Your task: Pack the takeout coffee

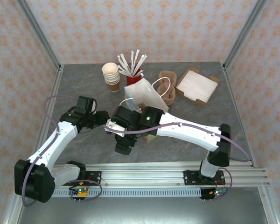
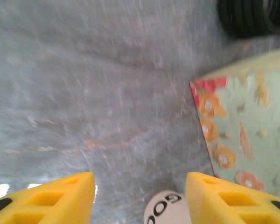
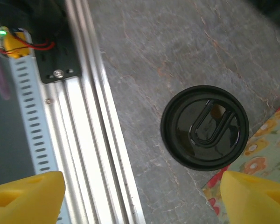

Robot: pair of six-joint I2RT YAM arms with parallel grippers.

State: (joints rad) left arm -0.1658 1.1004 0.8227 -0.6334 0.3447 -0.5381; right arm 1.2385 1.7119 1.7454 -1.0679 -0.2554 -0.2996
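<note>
The left gripper hangs over the grey table, its yellow fingers partly spread and clamping nothing. A small white disc with dark lettering lies low between them, nearer the right-hand finger; whether it touches that finger cannot be told. A floral green panel lies to the right of it.

In the overhead view a stack of lidless cups stands at the back left; next come a red holder of white sticks, the white paper bag, brown cup carriers and a tray of napkins.

The right gripper is spread wide and empty. The takeout coffee, seen from above as its black lid, stands upright on the table ahead of the gripper, between the aluminium rail and the corner of the floral panel, its rim meeting that panel's edge.
</note>
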